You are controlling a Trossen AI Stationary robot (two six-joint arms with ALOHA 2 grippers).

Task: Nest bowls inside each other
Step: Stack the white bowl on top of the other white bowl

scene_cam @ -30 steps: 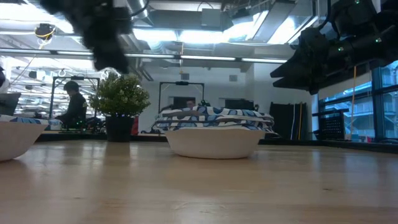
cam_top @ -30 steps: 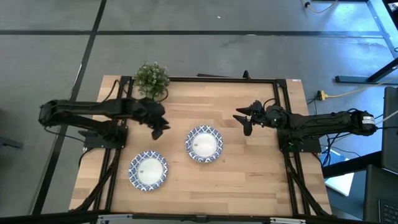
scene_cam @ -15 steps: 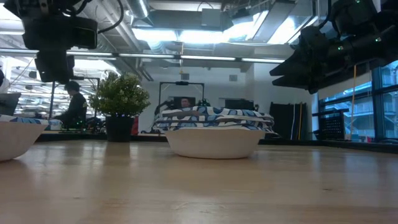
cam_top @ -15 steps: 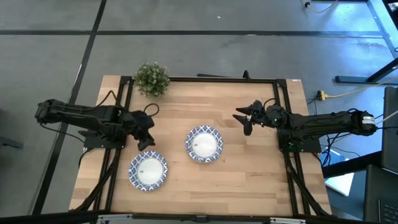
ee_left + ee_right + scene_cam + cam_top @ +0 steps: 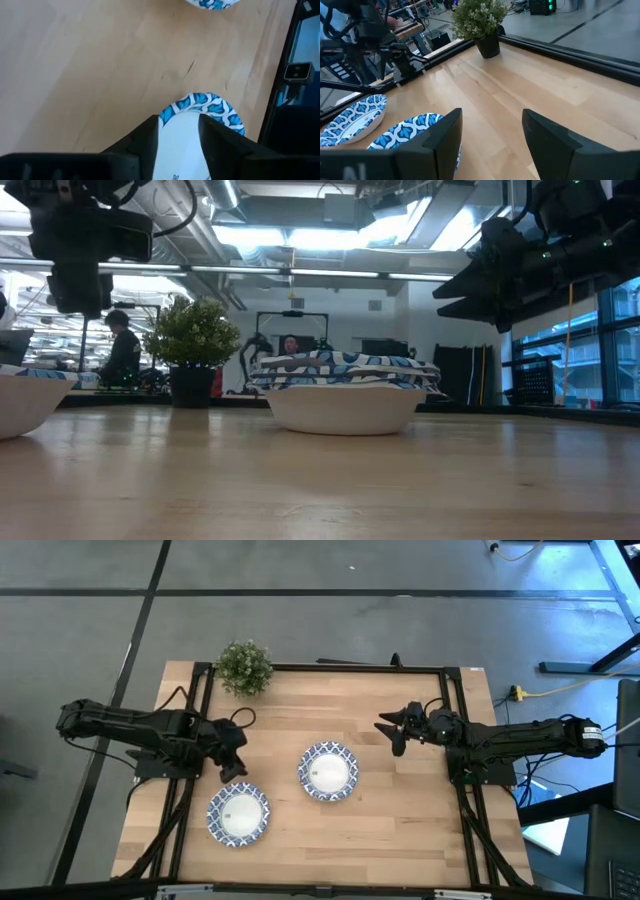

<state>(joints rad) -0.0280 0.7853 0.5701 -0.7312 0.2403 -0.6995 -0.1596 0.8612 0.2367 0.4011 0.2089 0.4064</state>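
Note:
Several blue-and-white rimmed bowls sit nested in a stack [image 5: 328,770] at mid-table; its layered rims show in the low view [image 5: 343,372]. A single bowl [image 5: 238,814] rests on its base nearer the left near corner. My left gripper [image 5: 233,772] hovers open just above that bowl's far rim [image 5: 200,100], apart from it, and shows raised in the low view [image 5: 78,300]. My right gripper [image 5: 390,732] waits open in the air, to the right of and beyond the stack. Its wrist view shows the stack [image 5: 405,132] and the single bowl [image 5: 350,120].
A small green potted plant [image 5: 244,668] stands at the far left corner of the table. A black frame [image 5: 345,667] runs along the table's far and side edges. Bare wood lies between the two bowl spots and along the near edge. People are visible in the room behind.
My left gripper has drawn back from beside the stack toward the table's left and near edge, and it has stopped above the single bowl's far rim. The bowls have stayed where they were.

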